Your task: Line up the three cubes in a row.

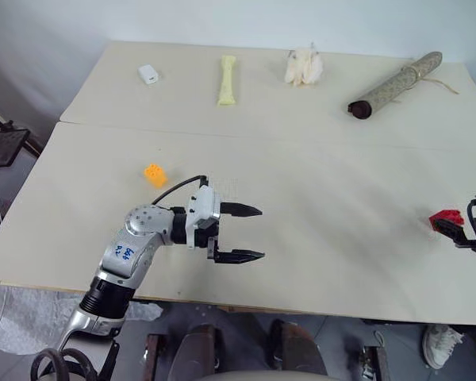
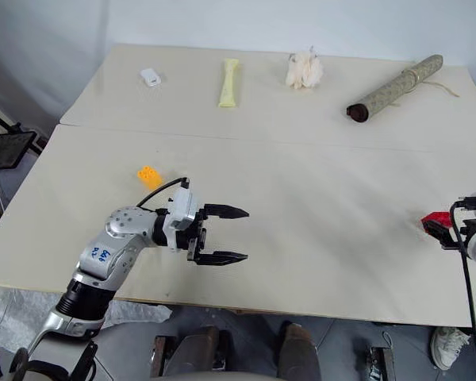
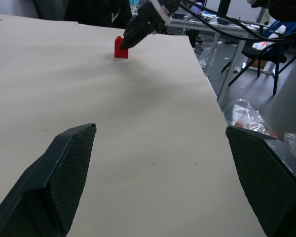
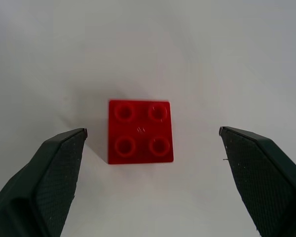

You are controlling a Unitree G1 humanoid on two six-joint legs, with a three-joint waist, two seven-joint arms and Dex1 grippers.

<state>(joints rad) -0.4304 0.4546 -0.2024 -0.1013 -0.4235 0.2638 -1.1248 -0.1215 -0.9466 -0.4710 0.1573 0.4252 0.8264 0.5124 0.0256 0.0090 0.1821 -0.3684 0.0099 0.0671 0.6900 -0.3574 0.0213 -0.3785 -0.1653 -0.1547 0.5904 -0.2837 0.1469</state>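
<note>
Right wrist view, nearest: right tool (image 4: 153,148) spread wide, poised over the red cube (image 4: 140,131), studs up, sitting between the two fingers, untouched. Left tool (image 1: 246,232) equally wide, empty, hanging level above the near part of the table (image 1: 333,238). Orange-yellow cube (image 1: 155,175) lies just beyond it; red cube well apart, near the right edge. No green cube to place.

Risk, judged: a descent slightly off centre would let one finger nudge the red cube toward that edge, or tip it.

Far half of table: white block (image 1: 148,75), pale yellow bar (image 1: 228,80), cream fluffy lump (image 1: 303,67), rolled tube (image 1: 395,85).

Head views give the spacing between cubes; the wrist view alone shows the cube centred between the fingers. Left wrist view shows the right tool angled down right at the cube.
</note>
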